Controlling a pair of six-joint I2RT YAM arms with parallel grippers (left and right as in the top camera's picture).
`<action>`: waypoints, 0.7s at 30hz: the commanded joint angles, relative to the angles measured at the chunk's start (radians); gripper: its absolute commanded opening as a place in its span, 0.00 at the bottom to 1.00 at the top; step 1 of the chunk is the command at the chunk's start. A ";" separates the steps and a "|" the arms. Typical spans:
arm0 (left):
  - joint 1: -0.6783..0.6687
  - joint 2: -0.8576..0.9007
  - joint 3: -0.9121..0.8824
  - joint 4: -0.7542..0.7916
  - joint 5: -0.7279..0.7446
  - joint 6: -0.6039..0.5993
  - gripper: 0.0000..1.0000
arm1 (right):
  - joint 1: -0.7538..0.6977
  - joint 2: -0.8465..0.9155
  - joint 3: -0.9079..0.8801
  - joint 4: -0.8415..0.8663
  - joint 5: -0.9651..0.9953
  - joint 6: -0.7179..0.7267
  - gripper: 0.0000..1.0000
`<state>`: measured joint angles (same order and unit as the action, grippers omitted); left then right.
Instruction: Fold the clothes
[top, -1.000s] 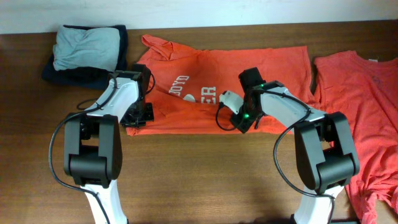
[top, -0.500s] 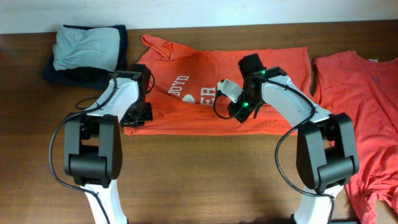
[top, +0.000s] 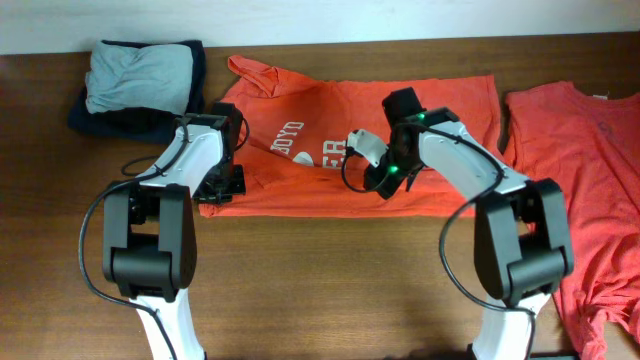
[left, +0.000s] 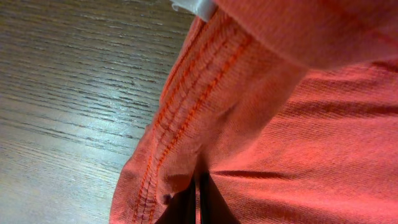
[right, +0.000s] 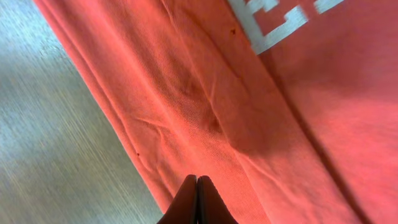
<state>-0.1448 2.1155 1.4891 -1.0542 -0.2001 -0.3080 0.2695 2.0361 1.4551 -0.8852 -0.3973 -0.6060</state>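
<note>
Two orange-red T-shirts are laid on a dark brown wood-grain bench (top: 320, 270). The lettered T-shirt (top: 300, 180) is spread across the middle of the far half. It is partly folded, so that only fragments of its white lettering (top: 305, 145) are exposed. The second T-shirt (top: 590, 150) is spread plain side up at the right edge and is separated from the first by a narrow strip of bare wood. A folded grey-blue garment (top: 140, 75) is stacked on a folded dark navy garment (top: 110, 122) at the far left corner. A pale wall (top: 320, 20) is seen beyond the far edge.

The left pincer (top: 220, 187) is placed at the near left corner of the lettered T-shirt. In the left wrist view its dark tips are pressed together and the stitched hem (left: 180, 124) is puckered into them. More cloth is draped close over the lens.

The right pincer (top: 368, 186) is positioned over the near middle of the same shirt. In the right wrist view its tips are closed to a point above a creased fold running beside bare wood. Whether any cloth is caught between them cannot be told.
</note>
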 joint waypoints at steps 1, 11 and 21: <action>0.003 0.016 -0.013 0.003 -0.032 -0.013 0.06 | 0.005 0.080 0.007 0.001 -0.041 -0.029 0.04; 0.003 0.016 -0.013 0.002 -0.025 -0.013 0.06 | 0.003 0.095 0.033 0.032 -0.003 -0.033 0.04; 0.003 0.016 -0.013 0.003 -0.025 -0.013 0.06 | 0.005 0.095 0.143 -0.081 -0.064 -0.034 0.04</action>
<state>-0.1448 2.1155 1.4891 -1.0542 -0.2005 -0.3080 0.2684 2.1273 1.5658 -0.9676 -0.4248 -0.6323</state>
